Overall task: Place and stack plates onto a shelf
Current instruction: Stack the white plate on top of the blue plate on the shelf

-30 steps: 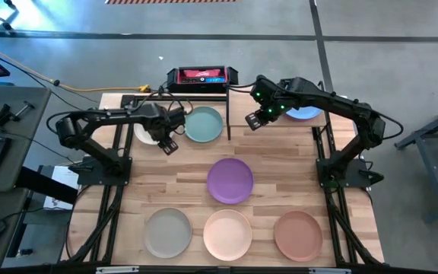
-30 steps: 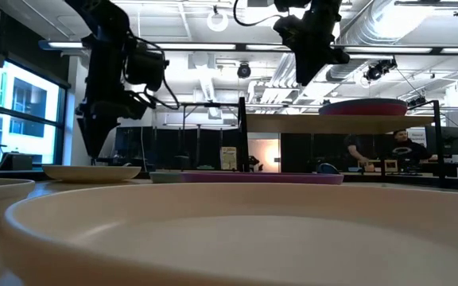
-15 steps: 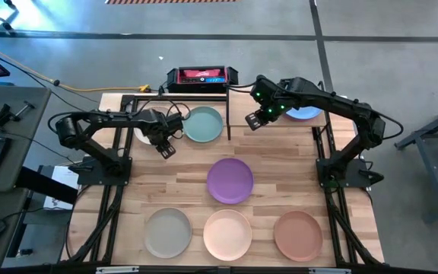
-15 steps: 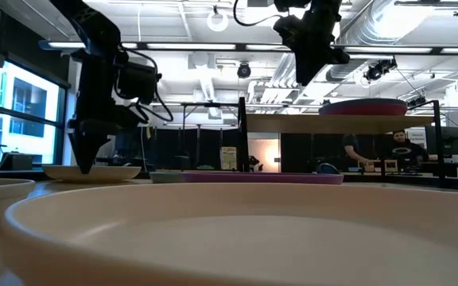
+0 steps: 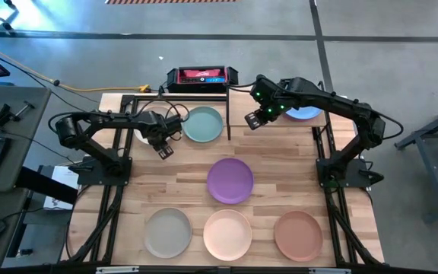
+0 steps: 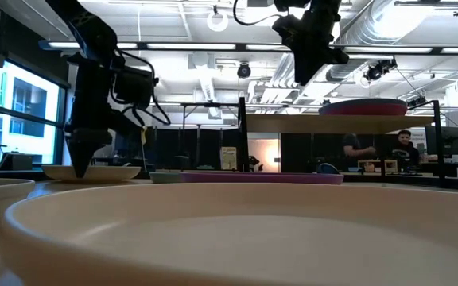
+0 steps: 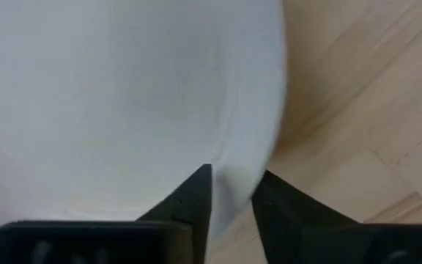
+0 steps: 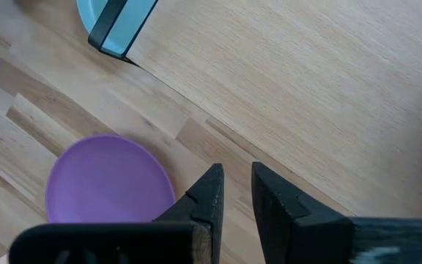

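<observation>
The cream plate lies flat on the table at its far left, mostly under my left arm in the high view. My left gripper points down at the plate's rim, open. One finger is over the plate's inside and the other is outside the rim. My right gripper hangs above the shelf, slightly open and empty. On the shelf sit a blue plate and a magenta plate. My left gripper comes from above, pointing down, with its fingers astride the cream plate's rim on the side facing the table's near edge. I cannot tell whether the fingers touch the rim. The plate lies flat on the table.
The pale teal plate lies beside the cream one, next to the shelf's black post. The purple plate is mid-table. Grey-beige, peach and terracotta plates line the near edge. A person stands in the room behind.
My left gripper has come down onto the cream plate's rim and shifted a little toward the table's left edge. The plates have not moved.
</observation>
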